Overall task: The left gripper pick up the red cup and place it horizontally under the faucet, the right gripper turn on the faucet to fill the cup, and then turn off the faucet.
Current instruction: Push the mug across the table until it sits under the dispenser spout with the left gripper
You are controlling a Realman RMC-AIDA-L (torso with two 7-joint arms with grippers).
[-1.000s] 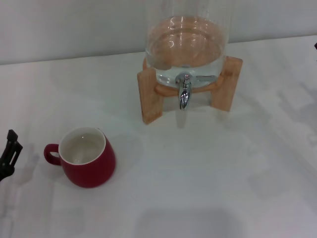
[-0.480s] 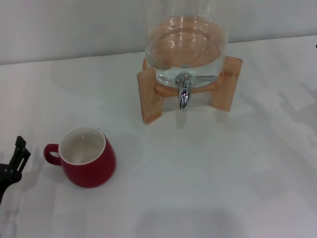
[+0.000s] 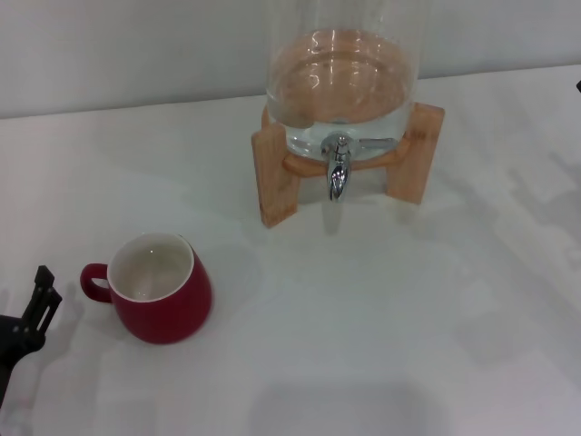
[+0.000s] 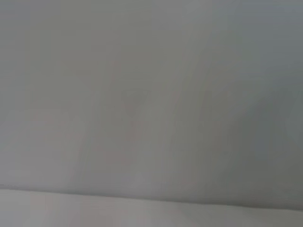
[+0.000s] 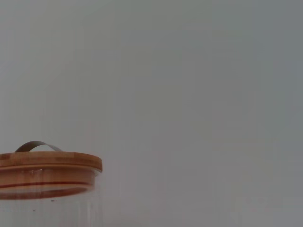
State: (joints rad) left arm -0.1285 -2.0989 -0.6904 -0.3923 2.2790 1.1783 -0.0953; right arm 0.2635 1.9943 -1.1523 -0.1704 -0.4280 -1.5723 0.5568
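Cup (image 3: 162,298) is sitting upright on the white table (image 3: 381,309), front-left area, loop handle pointing toward the robot's left, off-white inside showing and looking dry. Left gripper (image 3: 34,304) is showing at the left edge of the head view, just beside the handle but apart from it; only a black finger tip and part of the body are visible, so I cannot tell how the jaws are standing. Faucet (image 3: 338,168) is hanging from the front of a glass jar (image 3: 340,82), spout curving down, thin lever lying off to the robot's right side of the tap. Jar is resting on a wooden stand (image 3: 277,177) with 2 legs facing the camera, and is holding clear water low down. Cup and faucet are well apart. Right gripper is showing only as a dark speck at the right edge of the head view; jaw state cannot be told. Right wrist view is taking in the jar's wooden lid (image 5: 47,163) with a thin metal handle (image 5: 38,145). Left wrist view is giving only blank wall and table.
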